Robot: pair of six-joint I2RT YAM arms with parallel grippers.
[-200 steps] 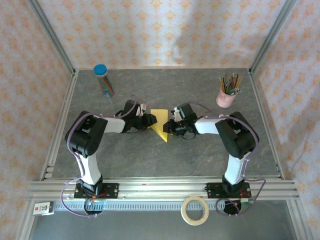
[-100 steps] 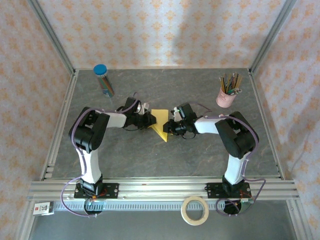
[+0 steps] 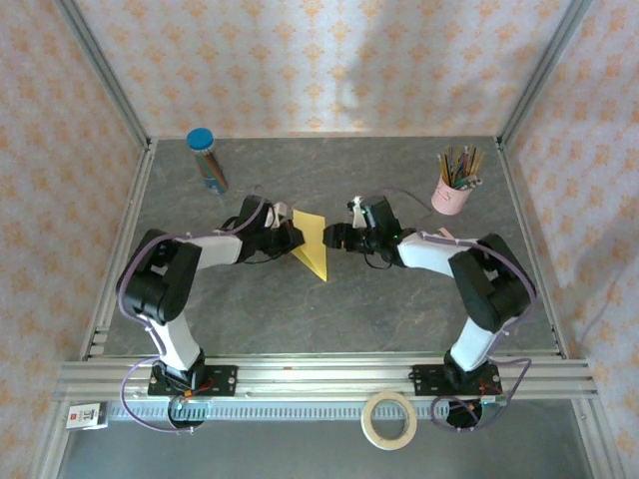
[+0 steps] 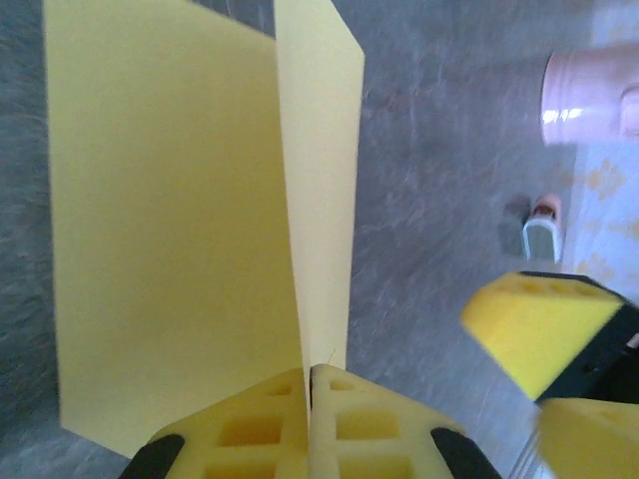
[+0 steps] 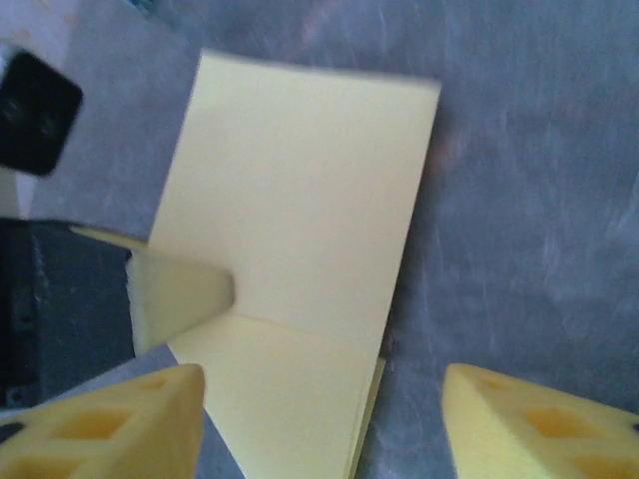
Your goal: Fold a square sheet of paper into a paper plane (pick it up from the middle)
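Left gripper was closed on the left edge of the paper, near the middle of the grey table. From the left wrist, its pads were pressed together with no gap, and the paper ran away from them in two yellow panels, a wide one on the left and a narrow one on the right. The panels met along a straight line that led right into the pinch. Whether the paper lay flat or was lifted off the table could not be told.

The right gripper stood open just to the right of the paper, facing the left one across it. From the right wrist, its fingers were spread wide at the bottom corners, and the near end of the paper lay between them. Whether either finger touched it was unclear. A crease crossed the paper there, and a second layer showed under its lower right edge. One pale pad of the left gripper sat on the paper's left side. From the left wrist, the right gripper's fingers were apart from the paper, over bare table.

In the top view the paper narrowed to a point on its near side. A blue-capped tube stood at the far left and a pink cup of pencils at the far right, both well apart from the paper. A tape roll lay in front of the arm bases.
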